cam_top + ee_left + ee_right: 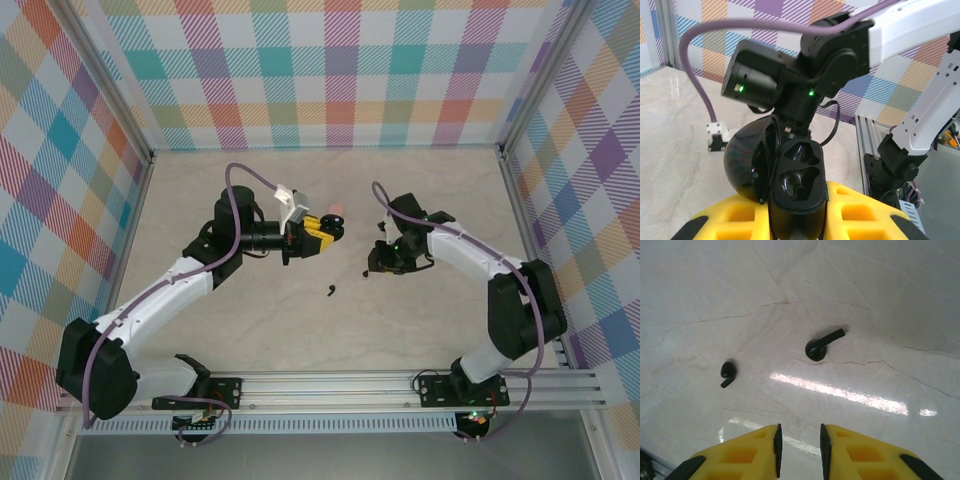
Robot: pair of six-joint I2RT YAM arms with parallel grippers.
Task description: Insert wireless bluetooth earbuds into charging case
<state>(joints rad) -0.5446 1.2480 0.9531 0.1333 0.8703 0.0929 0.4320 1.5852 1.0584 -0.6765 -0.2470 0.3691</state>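
Top external: the open charging case (337,229) is held up off the tabletop (250,330) in the left hand (322,233), roughly mid-scene. The right hand (379,265) is down low just across from it. A black earbud (331,291) is lying loose on the tabletop a bit nearer the arm bases, between the two hands.

Left wrist: the case is clamped by its lower body between the yellow fingers, so that hand is closed on it. The lid is swung out to one side and both moulded wells look empty. Nothing has been seated yet, by the look of it.

Right wrist: the right hand is narrowed to a slim gap with nothing in it, hanging over bare tabletop. Two buds are seen ahead of it, well apart from each other: a stemmed earbud (824,345) with its stem angled up off the surface, and a second earbud (727,374) lying flatter.

Handling-wise, these are probably feather-light, hard and glossy, so they can be expected to skate or pop out under a sloppy pinch. The raised stem is likely the best spot to be pinched, since the round head would tend to roll. The case should be gripped by its body, with the hinge left alone.
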